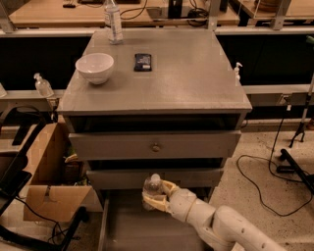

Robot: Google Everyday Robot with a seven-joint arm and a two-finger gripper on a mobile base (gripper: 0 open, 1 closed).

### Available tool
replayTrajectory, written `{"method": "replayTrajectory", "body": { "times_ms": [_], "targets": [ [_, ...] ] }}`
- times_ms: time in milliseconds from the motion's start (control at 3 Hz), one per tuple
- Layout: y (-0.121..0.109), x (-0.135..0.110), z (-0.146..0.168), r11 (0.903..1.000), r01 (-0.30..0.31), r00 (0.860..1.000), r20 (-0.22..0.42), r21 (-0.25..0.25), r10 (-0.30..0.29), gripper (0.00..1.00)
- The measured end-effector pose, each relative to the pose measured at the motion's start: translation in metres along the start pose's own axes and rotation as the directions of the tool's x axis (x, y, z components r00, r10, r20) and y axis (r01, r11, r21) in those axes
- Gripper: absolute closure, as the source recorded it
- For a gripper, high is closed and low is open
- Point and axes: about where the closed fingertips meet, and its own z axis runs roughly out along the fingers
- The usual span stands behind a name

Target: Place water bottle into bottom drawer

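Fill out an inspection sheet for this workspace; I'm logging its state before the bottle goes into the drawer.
Surface: grey cabinet top carries a white bowl, a small dark flat object and a second clear bottle.
Job's things: water bottle held cap up over the bottom drawer, which is pulled open.
Clutter: cardboard box on the floor at left; pump dispensers beside the cabinet.
Grippers: gripper in front of the middle drawer, jaws closed on the water bottle.
Cables: black cable looped on the floor at right.
Surroundings: wooden bench behind.
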Motion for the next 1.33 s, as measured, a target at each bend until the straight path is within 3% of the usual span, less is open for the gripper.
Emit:
{"method": "replayTrajectory", "body": {
  "times_ms": [333, 667, 1000, 1333],
  "targets": [
    [0.011, 0.072, 0.03, 0.9979, -0.019, 1.0, 0.022, -0.061, 0.021, 1.0],
    [0.031, 0.15, 0.067, 0.9841, -0.013, 0.998, -0.057, -0.177, 0.003, 1.0],
    [0.031, 0.15, 0.067, 0.9841, -0.013, 0.998, -0.057, -0.177, 0.003, 1.0],
    [0.029, 0.19, 0.105, 0.9772, -0.038, 0.997, -0.071, -0.209, 0.024, 1.0]
  ]
}}
